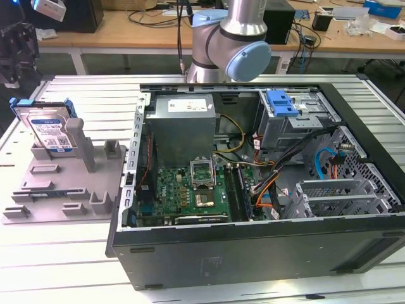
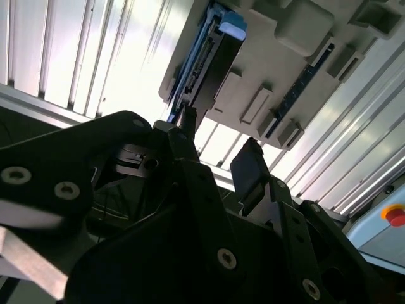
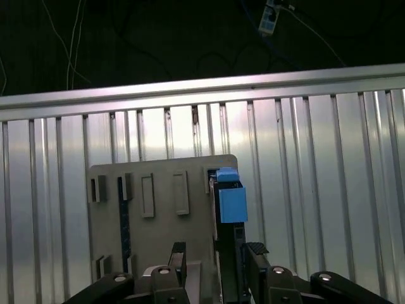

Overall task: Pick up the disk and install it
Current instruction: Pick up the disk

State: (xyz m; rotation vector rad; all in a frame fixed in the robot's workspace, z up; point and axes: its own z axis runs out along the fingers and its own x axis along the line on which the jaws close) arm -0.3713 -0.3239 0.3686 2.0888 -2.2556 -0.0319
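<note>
The disk (image 1: 47, 130) is a flat silver hard drive with a white-and-blue label and a blue plastic carrier around its edges. It stands on edge, leaning back, in a slot of a grey plastic stand (image 1: 63, 190) at the upper left of the exterior view, well apart from the open computer case (image 1: 253, 259).

It is probably rigid and dense for its size, with smooth metal faces that could slip, and it is likely sensitive to knocks. The best hold looks to be square across its two broad faces, near the free upper edge, with moderate pressure.

In the first wrist view the black two-fingered gripper (image 3: 217, 250) hangs above the stand, spread wide and empty. The disk's thin edge lines up with the gap between the fingers and touches neither.

The stand is matte and blocky, with upright posts and shallow pockets. It rests on a ribbed, shiny aluminium table (image 1: 63, 272).

The case is dark sheet metal lying on its side. Inside it are:
- a green motherboard (image 1: 190, 190)
- a large grey box with a white sticker (image 1: 183, 123)
- coloured cables
- at the upper right, a grey metal cage with a blue latch (image 1: 283, 104)

The arm (image 1: 237, 38), grey with pale blue caps, stands behind the case.
</note>
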